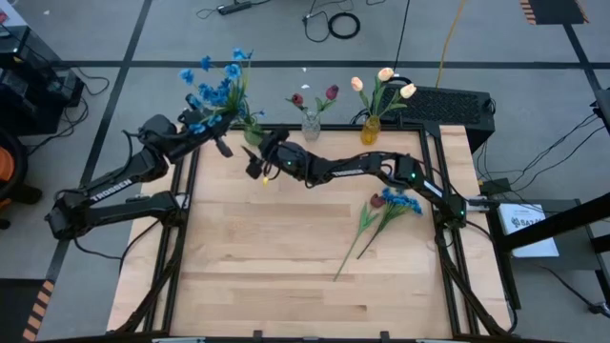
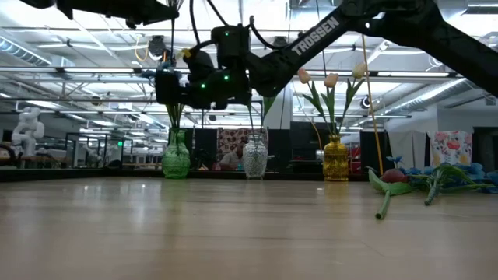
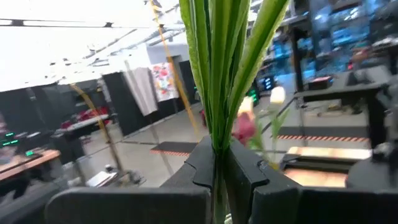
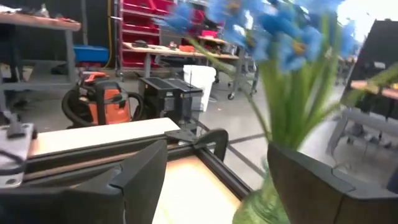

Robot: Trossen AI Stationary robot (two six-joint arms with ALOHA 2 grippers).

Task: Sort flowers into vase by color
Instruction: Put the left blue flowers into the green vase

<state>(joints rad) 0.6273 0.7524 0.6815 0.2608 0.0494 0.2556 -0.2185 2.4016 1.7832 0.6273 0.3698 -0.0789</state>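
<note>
Pale wood covers the bench (image 1: 286, 248), which stands on a grey floor with cables and a black frame around it. Along its far edge stand three vases in a row. At one end, the green vase (image 2: 176, 155) holds a full bunch of blue flowers (image 1: 217, 84) whose green stems rise out of its mouth. Next comes the clear vase (image 2: 254, 159) in the middle, holding two dark red tulips (image 1: 315, 96) on short stems. At the other end, the yellow vase (image 2: 335, 159) holds three cream-yellow tulips (image 1: 383, 82) that lean apart above it. Reaching in from the bench's left side, the left arm carries the left pincer (image 3: 214, 163) up among the blue bunch above the green vase; its fingers are together, clamped on several green stems (image 3: 219, 74) that run straight up between them in the left wrist view. Stretched across the far half of the bench, the right arm brings the right pincer (image 1: 255, 157) just beside the green vase, fingers (image 4: 143, 171) well apart with nothing between them; in the right wrist view the green glass and the blue blossoms sit close ahead of it. Loose on the bench near its right edge lies a small heap of unsorted flowers (image 1: 381, 211): one dark red tulip and some blue blossoms, their long stems pointing toward the near side.
</note>
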